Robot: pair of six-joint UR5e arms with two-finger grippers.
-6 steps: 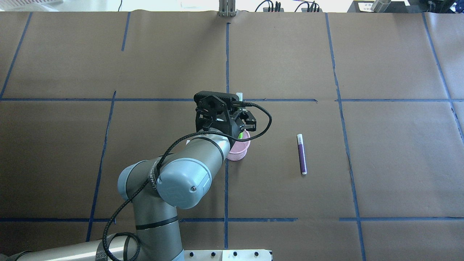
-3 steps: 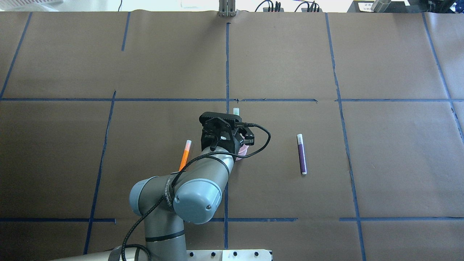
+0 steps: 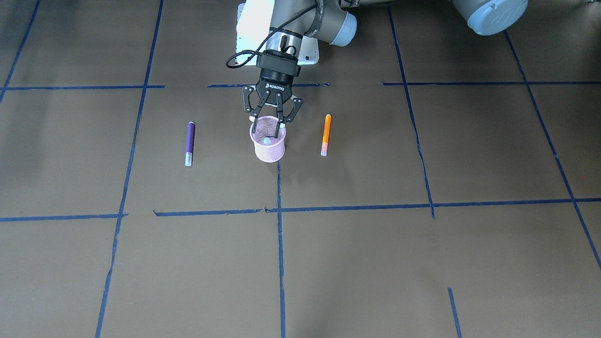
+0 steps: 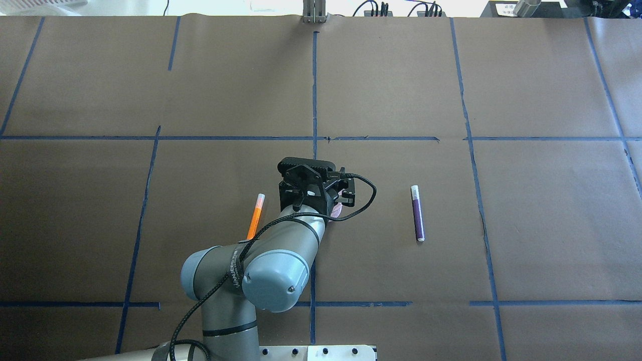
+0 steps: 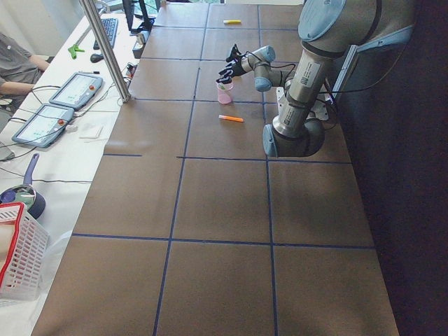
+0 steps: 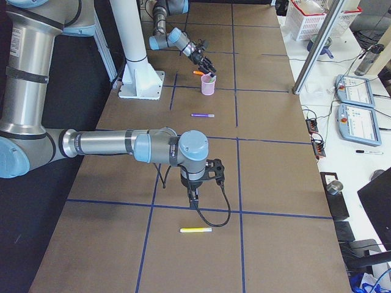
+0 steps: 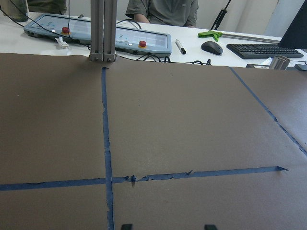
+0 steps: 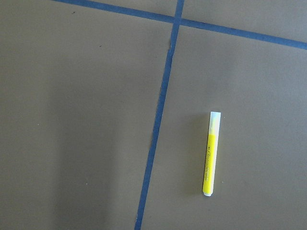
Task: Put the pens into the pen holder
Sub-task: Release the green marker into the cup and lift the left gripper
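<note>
The pink mesh pen holder (image 3: 268, 151) stands upright at mid-table. My left gripper (image 3: 267, 131) hangs tilted over its rim, open and empty. In the left wrist view the fingertips (image 7: 125, 226) are spread wide with nothing between them. The green pen's pale cap (image 3: 266, 140) shows inside the holder. The orange pen (image 3: 326, 134) lies flat beside the holder. The purple pen (image 3: 189, 141) lies flat on its other side. In the overhead view my arm hides most of the holder (image 4: 338, 208). My right gripper (image 6: 191, 190) hovers far off over the table; I cannot tell whether it is open.
A yellow pen (image 8: 211, 153) lies flat below my right wrist, near the table's right end (image 6: 195, 230). Blue tape lines cross the brown paper. Control pendants, a keyboard and an operator are beyond the far edge (image 7: 144, 43).
The left gripper has drawn back over the holder and lowered. The green pen's cap, raised above the gripper before, no longer shows overhead. The orange pen is uncovered.
</note>
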